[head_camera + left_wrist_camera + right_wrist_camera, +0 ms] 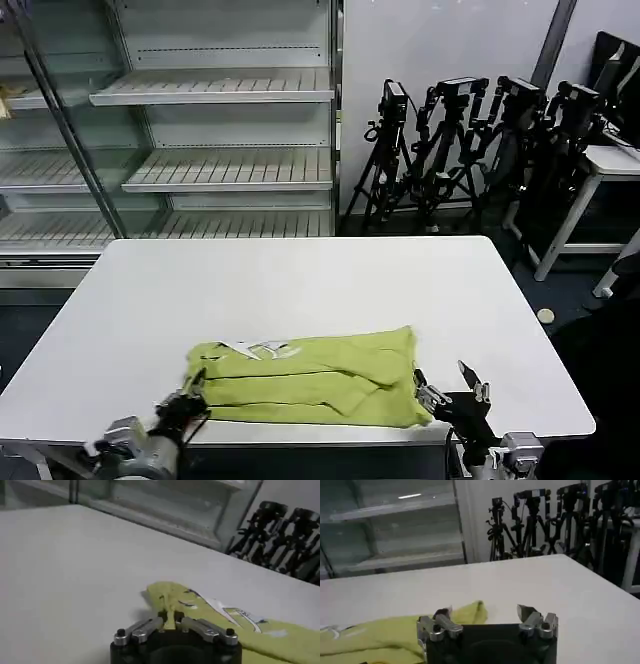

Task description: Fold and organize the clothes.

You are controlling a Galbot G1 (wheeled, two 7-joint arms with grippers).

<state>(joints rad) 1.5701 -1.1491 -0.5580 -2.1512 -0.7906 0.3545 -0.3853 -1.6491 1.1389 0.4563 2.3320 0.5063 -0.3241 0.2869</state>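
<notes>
The left gripper (171, 621), at the table's (300, 270) near edge, pinches the T-shirt's (310, 378) left end, probably to lift it for a fold. The right gripper (452, 392) waits spread wide just beside the right end. The shirt lies folded lengthwise.

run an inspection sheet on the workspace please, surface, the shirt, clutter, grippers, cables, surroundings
Surface: white table, bare apart from the shirt.
Job's things: lime T-shirt folded into a long band near the front edge, white print showing.
Clutter: nothing seen.
Grippers: left gripper shut on the shirt's left end; right gripper open at its right end.
Cables: thin black ones at both grippers.
Surroundings: empty wire shelves behind; camera tripods behind right.
</notes>
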